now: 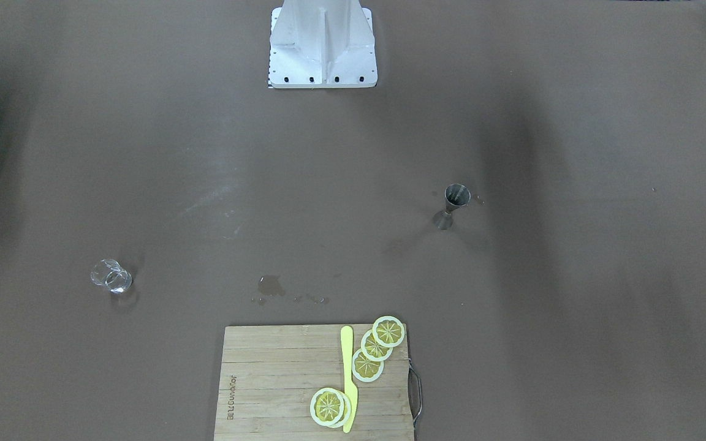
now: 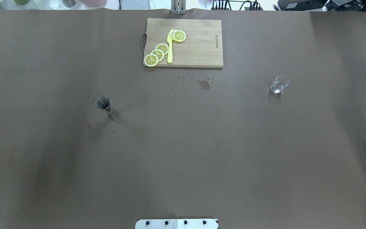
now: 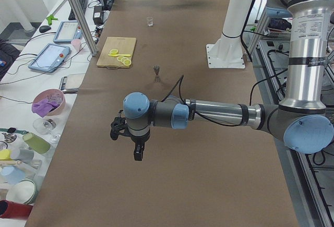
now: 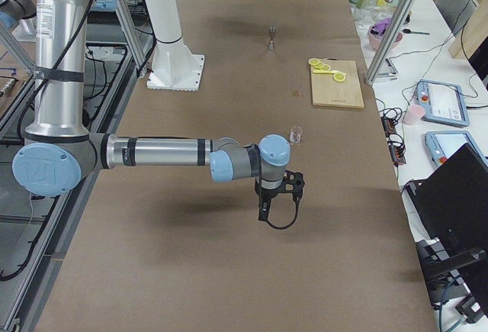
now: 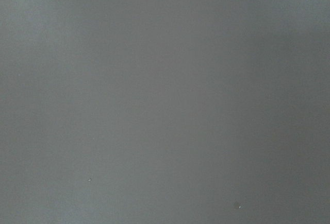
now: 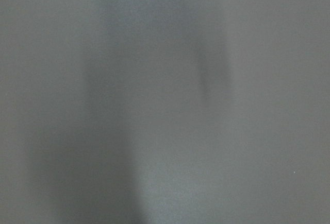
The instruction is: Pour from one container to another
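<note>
The steel jigger (image 2: pixel 106 107) stands upright on the brown table, on my left side; it also shows as the jigger (image 1: pixel 454 205) and, small, as the jigger (image 3: pixel 156 71). The clear glass (image 2: pixel 279 84) stands on my right side, seen again as the glass (image 1: pixel 111 277) and the glass (image 4: pixel 296 134). My left gripper (image 3: pixel 136 154) hangs above the table's near left end, far from the jigger. My right gripper (image 4: pixel 264 211) hovers near the right end, a short way from the glass. I cannot tell whether either is open or shut. Both wrist views show only blurred table.
A wooden cutting board (image 2: pixel 199 47) with lemon slices (image 2: pixel 157 54) and a yellow knife (image 2: pixel 170 46) lies at the far middle edge. Small wet spots (image 2: pixel 204 84) mark the table before it. The robot's white base (image 1: pixel 322 46) stands mid-table on my side.
</note>
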Robot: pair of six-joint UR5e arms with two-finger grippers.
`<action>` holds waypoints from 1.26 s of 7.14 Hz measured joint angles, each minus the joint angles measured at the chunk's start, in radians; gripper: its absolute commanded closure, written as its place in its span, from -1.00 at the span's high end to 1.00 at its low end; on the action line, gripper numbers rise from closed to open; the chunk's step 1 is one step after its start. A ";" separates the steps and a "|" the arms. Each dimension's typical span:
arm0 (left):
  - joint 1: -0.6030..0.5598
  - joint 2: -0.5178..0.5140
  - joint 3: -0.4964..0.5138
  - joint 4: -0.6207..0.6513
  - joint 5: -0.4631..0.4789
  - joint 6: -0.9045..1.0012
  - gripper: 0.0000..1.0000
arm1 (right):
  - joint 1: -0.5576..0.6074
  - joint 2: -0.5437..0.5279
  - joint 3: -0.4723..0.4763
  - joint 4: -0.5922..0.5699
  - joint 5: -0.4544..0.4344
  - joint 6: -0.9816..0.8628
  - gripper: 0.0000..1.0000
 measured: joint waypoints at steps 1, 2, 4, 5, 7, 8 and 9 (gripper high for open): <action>0.000 0.000 -0.002 -0.002 0.000 0.001 0.96 | 0.000 0.000 0.000 0.000 0.001 0.000 1.00; 0.000 0.001 -0.009 -0.003 -0.001 0.001 0.96 | 0.000 -0.001 -0.001 0.000 0.001 0.000 1.00; -0.001 0.001 -0.020 -0.003 -0.001 0.001 0.96 | -0.001 0.001 -0.002 0.000 0.001 -0.001 1.00; -0.001 0.001 -0.024 -0.002 -0.001 0.000 0.96 | -0.001 0.004 -0.002 0.000 0.001 -0.003 1.00; 0.000 0.000 -0.032 -0.001 -0.001 -0.001 0.96 | -0.001 0.014 -0.002 0.001 0.001 -0.009 1.00; 0.000 0.000 -0.033 -0.002 -0.002 -0.001 0.96 | -0.002 0.017 -0.001 0.001 0.002 -0.010 1.00; 0.000 -0.002 -0.032 0.000 -0.002 0.000 0.96 | -0.002 0.019 0.004 0.002 0.003 -0.011 1.00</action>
